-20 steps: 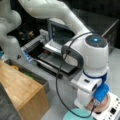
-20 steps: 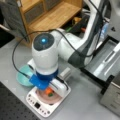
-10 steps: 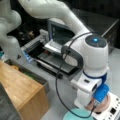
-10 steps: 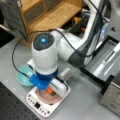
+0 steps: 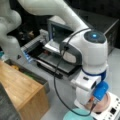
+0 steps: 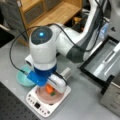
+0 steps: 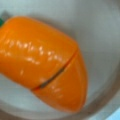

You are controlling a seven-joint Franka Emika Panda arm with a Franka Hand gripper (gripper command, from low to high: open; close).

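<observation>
Grey tabletop (image 6: 82,100) is carrying everything in both front views. At a front view's left, a teal bowl (image 6: 22,77) is standing, partly hidden under the arm's blue wrist. Just beside it to the right, a white hot plate is sitting with a pinkish bowl (image 6: 47,96) on top. An orange toy carrot (image 6: 50,89) with a green tip is lying inside that bowl; the wrist view is showing the carrot (image 7: 42,60) filling the frame, a seam crossing its body, resting against the bowl's pale wall (image 7: 105,37). The pincer (image 6: 53,88) is hanging directly over the carrot, reaching down into the bowl, and I cannot tell whether it is apart or together. Farther right, a black-framed oven door is lying open. A wooden shelf unit (image 6: 47,12) is standing behind at the top.
</observation>
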